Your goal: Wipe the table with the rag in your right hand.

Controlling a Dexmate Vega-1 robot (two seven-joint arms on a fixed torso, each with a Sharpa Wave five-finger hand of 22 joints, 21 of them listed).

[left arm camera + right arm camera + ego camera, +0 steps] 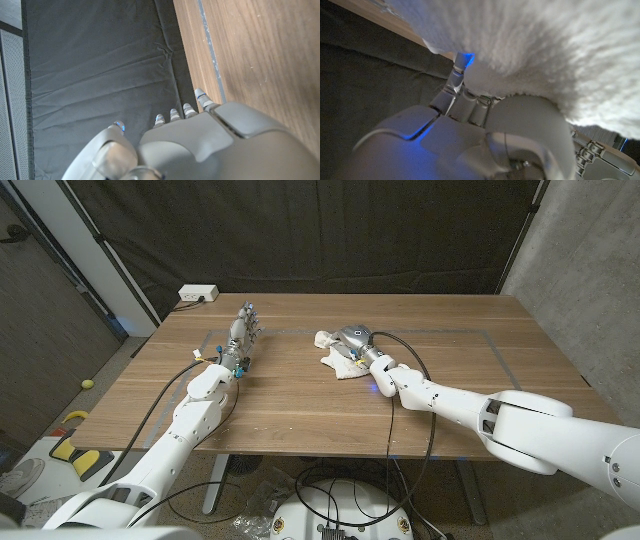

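Fingers (457,80) of my right hand (356,340) are buried in the white rag (337,360); from the right wrist camera I see the fluffy cloth draped over them, one fingertip poking out with a blue glow on it. From the head camera the hand sits on top of the rag, pressing it onto the wooden table (300,415), a little right of the middle and towards the far half. White cloth spills out on the left of the hand and towards me. I read that as the hand gripping the rag, though I cannot tell how tightly the fingers curl under the cloth.

On the other side, my left hand (240,337) is held on its edge above the table's far left part, fingers stretched out straight towards the far edge and holding nothing. The left wrist camera looks along the palm of that hand (210,145); its fingertips (200,95) lie close together in a row, the thumb set a little apart, with the dark curtain (100,75) beyond the table edge.

A thin grey line (480,332) of tape marks a rectangle on the tabletop, and both hands appear inside it. A white power strip (197,294) sits on the table near its far left corner.
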